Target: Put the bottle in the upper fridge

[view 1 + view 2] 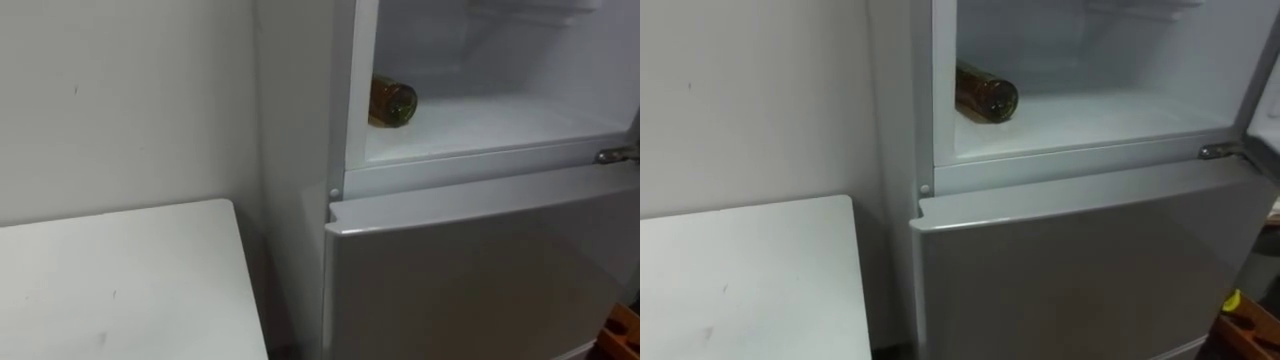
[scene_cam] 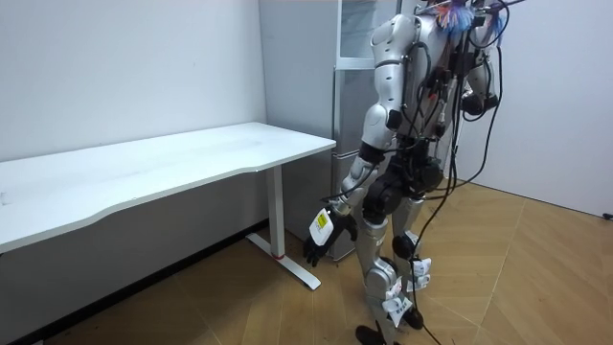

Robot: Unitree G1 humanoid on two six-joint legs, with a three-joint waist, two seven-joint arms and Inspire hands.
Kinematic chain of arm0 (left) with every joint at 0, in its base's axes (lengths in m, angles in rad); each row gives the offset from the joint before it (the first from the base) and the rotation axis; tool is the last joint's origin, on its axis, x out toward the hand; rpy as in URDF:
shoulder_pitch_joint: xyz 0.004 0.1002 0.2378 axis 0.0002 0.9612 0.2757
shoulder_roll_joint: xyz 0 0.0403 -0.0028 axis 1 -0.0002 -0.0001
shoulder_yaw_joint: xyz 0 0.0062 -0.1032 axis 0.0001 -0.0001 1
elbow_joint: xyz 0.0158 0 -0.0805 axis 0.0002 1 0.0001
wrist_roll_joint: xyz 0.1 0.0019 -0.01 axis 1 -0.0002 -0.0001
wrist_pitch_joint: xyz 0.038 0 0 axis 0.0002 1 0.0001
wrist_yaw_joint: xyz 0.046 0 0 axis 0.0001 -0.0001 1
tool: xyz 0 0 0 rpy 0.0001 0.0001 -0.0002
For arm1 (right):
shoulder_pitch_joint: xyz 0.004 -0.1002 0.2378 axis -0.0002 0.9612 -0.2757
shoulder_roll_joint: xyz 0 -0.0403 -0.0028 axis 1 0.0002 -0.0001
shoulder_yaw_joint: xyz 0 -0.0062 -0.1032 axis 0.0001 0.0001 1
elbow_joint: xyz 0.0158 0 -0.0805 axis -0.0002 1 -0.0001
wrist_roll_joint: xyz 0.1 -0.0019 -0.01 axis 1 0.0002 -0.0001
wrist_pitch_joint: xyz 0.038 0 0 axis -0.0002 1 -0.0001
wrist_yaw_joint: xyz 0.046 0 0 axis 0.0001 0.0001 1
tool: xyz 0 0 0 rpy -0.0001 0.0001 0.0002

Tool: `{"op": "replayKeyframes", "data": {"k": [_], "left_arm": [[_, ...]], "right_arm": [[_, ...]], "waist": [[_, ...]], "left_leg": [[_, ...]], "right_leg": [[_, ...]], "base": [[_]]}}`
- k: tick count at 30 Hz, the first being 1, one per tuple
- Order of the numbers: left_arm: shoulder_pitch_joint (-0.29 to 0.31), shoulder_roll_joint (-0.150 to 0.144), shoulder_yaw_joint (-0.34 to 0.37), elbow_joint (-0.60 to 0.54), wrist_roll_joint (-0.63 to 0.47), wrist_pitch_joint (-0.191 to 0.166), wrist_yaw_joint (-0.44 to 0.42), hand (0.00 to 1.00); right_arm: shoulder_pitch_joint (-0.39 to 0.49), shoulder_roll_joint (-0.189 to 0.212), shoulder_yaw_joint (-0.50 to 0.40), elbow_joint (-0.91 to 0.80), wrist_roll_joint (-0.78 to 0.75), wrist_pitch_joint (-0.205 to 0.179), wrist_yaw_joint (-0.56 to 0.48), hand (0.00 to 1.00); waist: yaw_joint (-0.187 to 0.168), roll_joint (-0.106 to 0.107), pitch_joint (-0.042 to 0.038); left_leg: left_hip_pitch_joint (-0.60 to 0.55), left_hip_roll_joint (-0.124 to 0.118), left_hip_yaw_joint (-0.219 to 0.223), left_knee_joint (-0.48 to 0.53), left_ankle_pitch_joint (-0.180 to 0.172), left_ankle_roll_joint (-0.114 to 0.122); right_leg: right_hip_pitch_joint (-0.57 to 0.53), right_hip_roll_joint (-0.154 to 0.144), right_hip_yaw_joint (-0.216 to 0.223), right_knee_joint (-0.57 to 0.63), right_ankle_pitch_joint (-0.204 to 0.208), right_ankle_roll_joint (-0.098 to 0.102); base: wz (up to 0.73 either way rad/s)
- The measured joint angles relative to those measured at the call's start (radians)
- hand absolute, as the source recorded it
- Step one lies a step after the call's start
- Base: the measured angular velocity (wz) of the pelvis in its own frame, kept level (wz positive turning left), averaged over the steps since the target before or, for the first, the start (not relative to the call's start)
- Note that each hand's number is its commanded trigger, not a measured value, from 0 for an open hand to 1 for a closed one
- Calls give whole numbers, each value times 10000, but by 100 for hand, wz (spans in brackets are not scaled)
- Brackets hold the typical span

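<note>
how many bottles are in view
1: a brown glass bottle lying on its side in the open upper fridge compartment, at its left. The closed grey lower door may hide more.

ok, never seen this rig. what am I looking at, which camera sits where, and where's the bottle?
It is a two-legged humanoid robot with five-fingered hands. Two pictures come from the stereo camera in its head, looking down at the fridge before it. The third comes from a camera in the room and shows the robot, all but its head, standing at the fridge, beside a white table. The upper compartment is open, and the bottle lies on its side at the left of it. The lower door is closed. The left hand hangs by the leg, fingers relaxed, holding nothing.
</note>
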Motion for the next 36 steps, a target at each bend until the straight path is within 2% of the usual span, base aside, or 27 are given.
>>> {"op": "replayKeyframes", "data": {"k": [5, 16, 18, 21, 28, 30, 34, 36], "left_arm": [[-5, -4, -76, -9, 73, -2, 15, 0], [-11, -2, -90, -17, 121, -10, 15, 0], [-12, -2, -90, -19, 123, -10, 15, 0], [0, -5, -117, -20, 125, -8, 16, 0], [-49, 0, -249, -262, 347, -8, 28, 0], [-65, 1, -252, -439, 359, -7, 29, 0], [-133, 30, -273, -450, 352, 7, 24, 0], [-216, 77, -272, -450, 352, 30, 24, 0]], "right_arm": [[0, 0, 138, -67, -1, -28, 76, 0], [0, -11, 764, -530, -2, -29, 806, 0], [-1, -81, 760, -645, -65, -29, 1212, 0], [83, -85, 1092, -649, -940, -20, 1723, 0], [100, -87, 1353, -685, -1955, -20, 3279, 0], [90, -94, 1352, -691, -2004, -15, 3958, 0], [28, -246, 1395, -726, -2165, 138, 4410, 0], [-18, -374, 1409, -766, -2222, 217, 4647, 0]], "waist": [[191, 28, -12], [289, 57, -32], [379, 56, -33], [401, 93, -44], [689, 212, -60], [725, 217, -54], [741, 200, -35], [759, 138, 10]], "left_leg": [[-18, 0, -72, 11, 0, 0], [-111, 3, -145, 157, 4, 6], [-171, 8, -196, 170, 4, 6], [-173, 14, -311, 181, 5, 5], [-163, 20, -295, 171, 5, 5], [-160, 24, -304, 171, 5, 5], [-132, 39, -305, 177, 4, 5], [-134, 47, -300, 177, 5, 4]], "right_leg": [[-56, 4, -25, 0, 11, -17], [-55, 2, -74, -9, 27, -28], [-50, 2, -122, -25, 32, -36], [-16, -5, -242, -145, 38, -41], [124, -5, -261, -197, 45, -30], [172, -2, -276, -212, 33, -17], [258, 21, -276, -352, 32, -11], [258, 28, -285, -359, 32, -11]], "base": [[0], [1], [7], [12], [4], [9], [3], [0]]}}
